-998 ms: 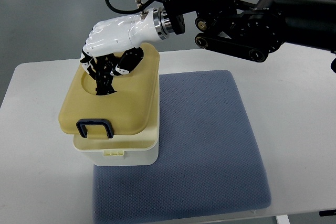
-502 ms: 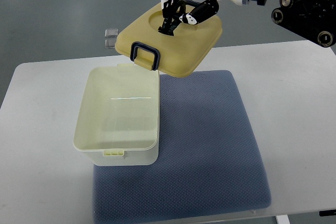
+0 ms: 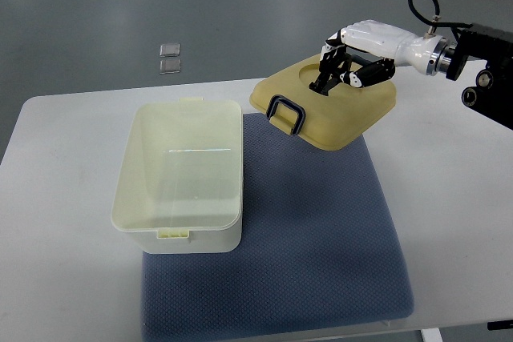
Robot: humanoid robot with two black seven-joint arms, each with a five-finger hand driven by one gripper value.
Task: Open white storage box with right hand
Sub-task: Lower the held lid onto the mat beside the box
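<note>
from the top view, the white storage box [image 3: 180, 178] stands open on the white table [image 3: 64, 198], its right edge overlapping the left edge of the blue-grey mat [image 3: 313, 230]; its inside shows bare pale walls and floor. the yellow lid [image 3: 325, 106] is off the box and well to its right, over the far edge of the mat, tilted, with its dark handle [image 3: 286, 112] facing the box. the right hand [image 3: 353, 58] reaches in from the right edge, its dark fingers [image 3: 330, 70] clamped in the round recess on top of the lid. most of the mat in front of the lid lies uncovered, as does the table strip along the right. two small clear pieces [image 3: 169, 58] lie on the grey floor beyond the table.
</note>
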